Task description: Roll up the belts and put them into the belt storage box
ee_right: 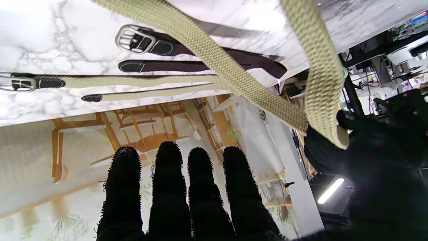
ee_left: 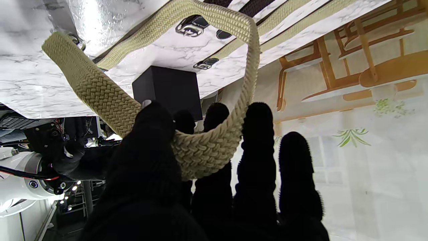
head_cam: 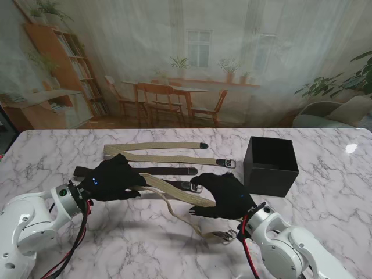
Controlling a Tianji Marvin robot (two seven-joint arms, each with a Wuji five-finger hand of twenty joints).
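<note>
My left hand (head_cam: 110, 179) is shut on a woven beige belt (head_cam: 168, 189), pinching a looped fold of it (ee_left: 200, 154) between thumb and fingers above the table. From there the belt trails right, passes under my right hand (head_cam: 226, 195), and ends with its buckle (head_cam: 224, 235) on the marble nearer to me. The right hand (ee_right: 177, 194) has its fingers straight and apart and holds nothing. The belt (ee_right: 214, 53) crosses just beyond its fingertips. The black storage box (head_cam: 270, 165) stands upright and open-topped to the right of the right hand, and shows in the left wrist view (ee_left: 167, 90).
A dark belt (head_cam: 168, 171) lies flat between the hands. A second beige belt (head_cam: 157, 152), folded in two, lies farther from me. Both have their buckles toward the box. The marble table (head_cam: 325, 221) ends at a printed backdrop behind.
</note>
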